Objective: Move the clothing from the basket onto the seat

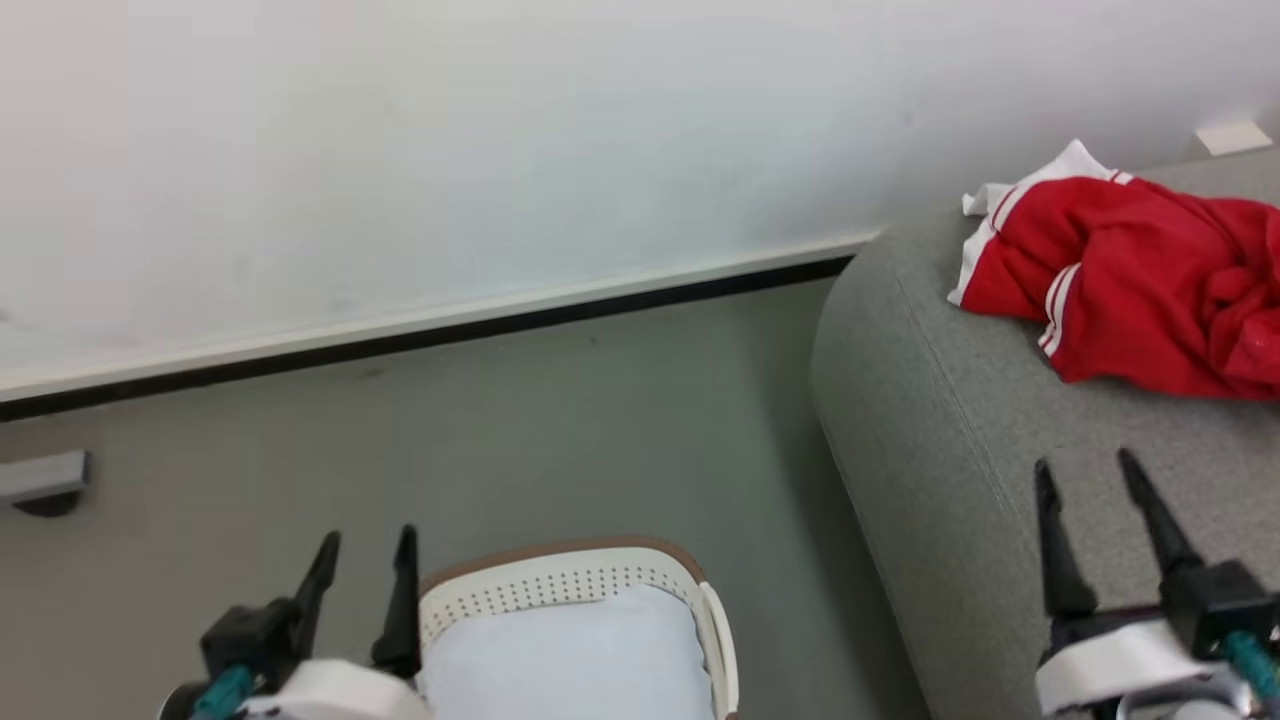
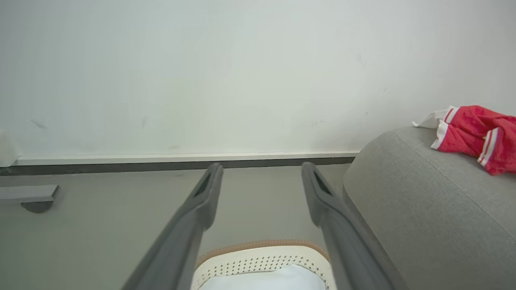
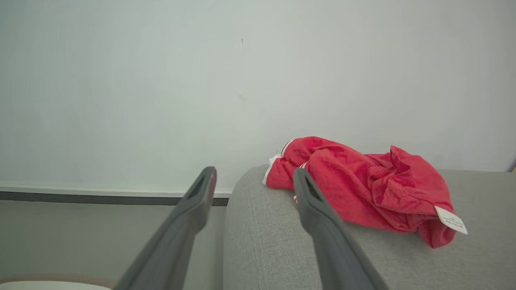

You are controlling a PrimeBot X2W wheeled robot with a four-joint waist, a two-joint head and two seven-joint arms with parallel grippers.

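Clothing [image 1: 1140, 280]: bright red soft fabric garment with white side stripes, white trim and a small white label; crumpled in a heap.
Location: on top of the large light grey fabric-upholstered seat [image 1: 950, 450], near its rounded end and close to the wall.
Basket [image 1: 560, 585]: oval cream-white perforated plastic, brown rim; on the floor beside the seat, cut off by the lower edge of the head view.
Basket contents: pale blue-white lining cloth [image 1: 570, 660]; no red in the part that shows.
Right gripper [image 1: 1084, 462]: two long dark fingers spread wide, holding nothing; over the seat's front.
Left gripper [image 1: 368, 537]: fingers spread wide, holding nothing; just beside the basket's left rim, over the floor.
Clothing relative to right gripper: ahead of the fingertips and to their right, apart, no contact.
Clothing relative to left gripper: well apart, across the basket and the seat's end.
Step in hand: judged to be after placing, the garment released on the seat.
Next move: a check of the hidden part of the basket; if red fabric remains, a downward reach and a pinch that spares the lining.
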